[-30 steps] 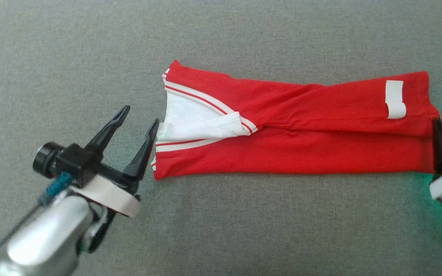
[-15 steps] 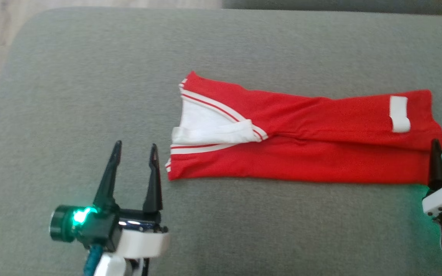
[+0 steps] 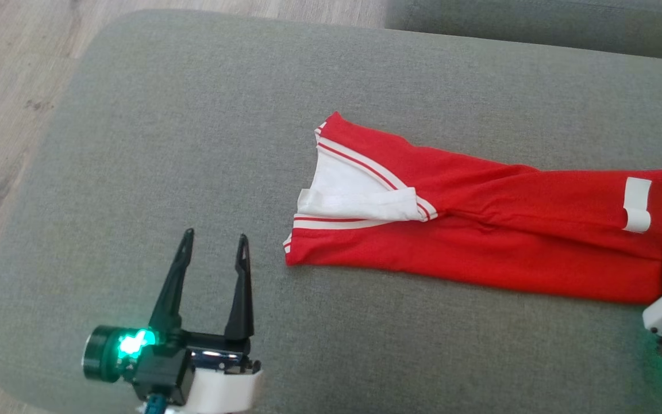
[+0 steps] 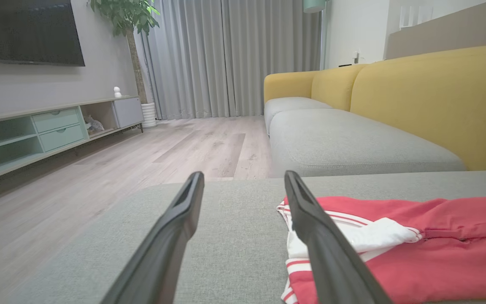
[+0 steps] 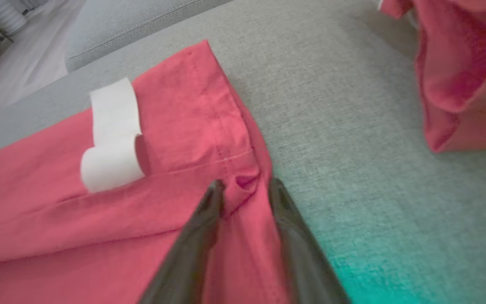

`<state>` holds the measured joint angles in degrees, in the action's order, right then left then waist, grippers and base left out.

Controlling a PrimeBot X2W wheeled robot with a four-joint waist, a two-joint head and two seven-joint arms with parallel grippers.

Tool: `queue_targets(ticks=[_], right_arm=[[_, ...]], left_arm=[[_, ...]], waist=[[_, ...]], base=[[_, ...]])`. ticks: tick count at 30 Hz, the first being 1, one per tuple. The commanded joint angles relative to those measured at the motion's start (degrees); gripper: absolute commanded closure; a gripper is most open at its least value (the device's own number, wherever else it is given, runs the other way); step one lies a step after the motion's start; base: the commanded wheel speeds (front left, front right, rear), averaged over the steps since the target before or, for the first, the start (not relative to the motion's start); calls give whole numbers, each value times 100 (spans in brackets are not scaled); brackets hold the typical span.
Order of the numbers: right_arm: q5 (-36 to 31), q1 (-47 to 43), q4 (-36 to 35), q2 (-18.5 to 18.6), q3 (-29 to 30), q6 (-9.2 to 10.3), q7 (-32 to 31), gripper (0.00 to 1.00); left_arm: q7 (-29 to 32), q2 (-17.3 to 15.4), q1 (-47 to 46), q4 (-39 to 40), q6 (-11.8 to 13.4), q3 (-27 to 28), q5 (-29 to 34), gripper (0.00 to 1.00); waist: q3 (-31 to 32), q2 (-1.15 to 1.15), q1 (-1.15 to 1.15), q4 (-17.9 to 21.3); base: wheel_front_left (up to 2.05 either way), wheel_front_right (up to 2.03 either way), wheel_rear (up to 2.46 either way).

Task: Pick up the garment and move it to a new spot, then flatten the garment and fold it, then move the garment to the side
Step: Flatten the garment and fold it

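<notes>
While the garment lies strip-folded on the grey cushion, your right end effector pinches its plain end; the left end effector gapes beside its striped end. Folding looks half done, so fold that plain end over next.

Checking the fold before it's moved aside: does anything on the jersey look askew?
Yes. On the garment, the white panel at its left end is flapped over crookedly, and the white label near the other end curls up.
</notes>
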<state>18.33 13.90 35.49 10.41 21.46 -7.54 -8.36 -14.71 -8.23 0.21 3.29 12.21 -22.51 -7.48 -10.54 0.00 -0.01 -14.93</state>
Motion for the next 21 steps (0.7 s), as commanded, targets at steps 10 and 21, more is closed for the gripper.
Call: queue_targets(ticks=[10, 21], right_arm=[[105, -66, -699, 494, -95, 5, 224, 100], [1002, 193, -3202, -41, -925, 5, -536, 100]], left_arm=[[-29, 133, -17, 186, -336, 539, 292, 0], [-29, 209, 32, 123, -570, 745, 405, 0]], waist=[[112, 0, 1, 395], [246, 0, 1, 588]], base=[[0, 0, 0], [0, 0, 0]])
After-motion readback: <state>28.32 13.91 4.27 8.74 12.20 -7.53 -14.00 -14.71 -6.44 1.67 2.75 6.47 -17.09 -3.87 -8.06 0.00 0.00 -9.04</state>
